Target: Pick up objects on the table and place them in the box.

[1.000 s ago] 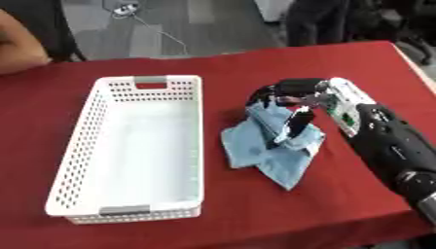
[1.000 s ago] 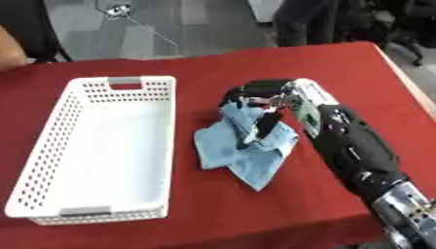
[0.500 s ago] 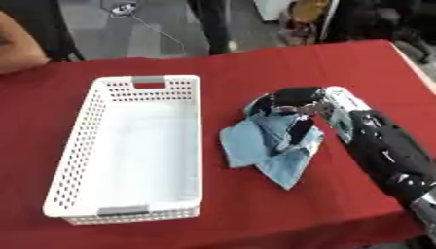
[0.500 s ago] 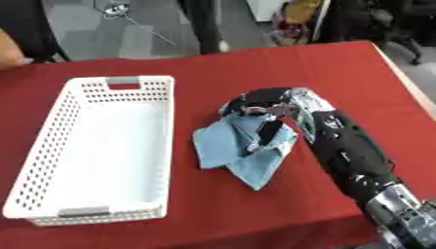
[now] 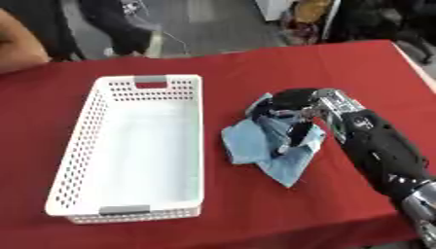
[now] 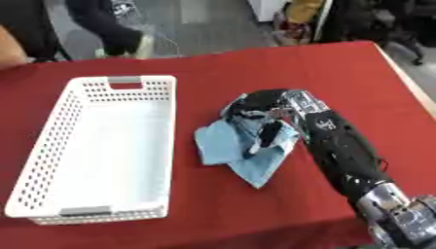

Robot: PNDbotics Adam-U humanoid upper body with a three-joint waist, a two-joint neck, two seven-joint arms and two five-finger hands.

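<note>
Since a second ago our right hand (image 5: 294, 109) has curled further into the blue cloth (image 5: 271, 146), and more fabric is bunched under its fingers; the cloth has not left the worktop (image 5: 213, 214). The whole view has hardly shifted. Our fingers now close around a gathered fold at the cloth's upper right part, while the rest lies spread and rumpled on the red cover, just beside the right wall of the white basket (image 5: 77, 160). The basket holds nothing that we can see.

To do this step well, we judge that we should keep the fold gathered, lift straight up until the trailing corner clears the cover, then carry it left over the near wall and release it well inside, so no tail hangs over the rim. A drooping corner could snag on the perforated wall.

We count one cloth, one basket and one hand at work; our left hand shows in neither view.
</note>
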